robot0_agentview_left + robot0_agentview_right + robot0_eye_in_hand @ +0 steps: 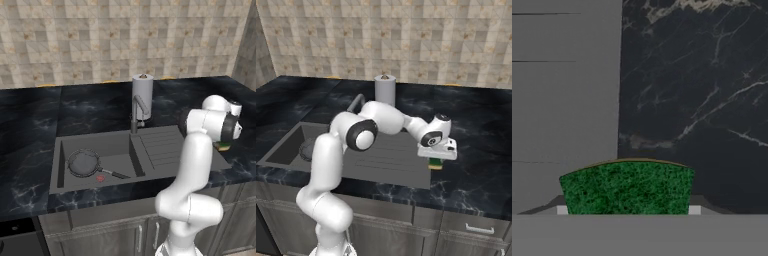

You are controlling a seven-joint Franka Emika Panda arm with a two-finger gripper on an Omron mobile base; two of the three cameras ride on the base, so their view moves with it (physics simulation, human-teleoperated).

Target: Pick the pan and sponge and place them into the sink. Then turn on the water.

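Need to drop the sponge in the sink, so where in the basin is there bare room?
The pan fills the left of the sink basin; bare floor lies behind its handle, up to the drainboard. The gripper holds the sponge beside it.

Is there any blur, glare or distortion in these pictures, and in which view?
Left base view: soft, even light, no glare; pan in the sink is slightly blurred. Right base view: also soft, and the sponge under the gripper is small and unclear. Hand view: the sponge's top edge looks bowed, but that is its own shape, not lens distortion.
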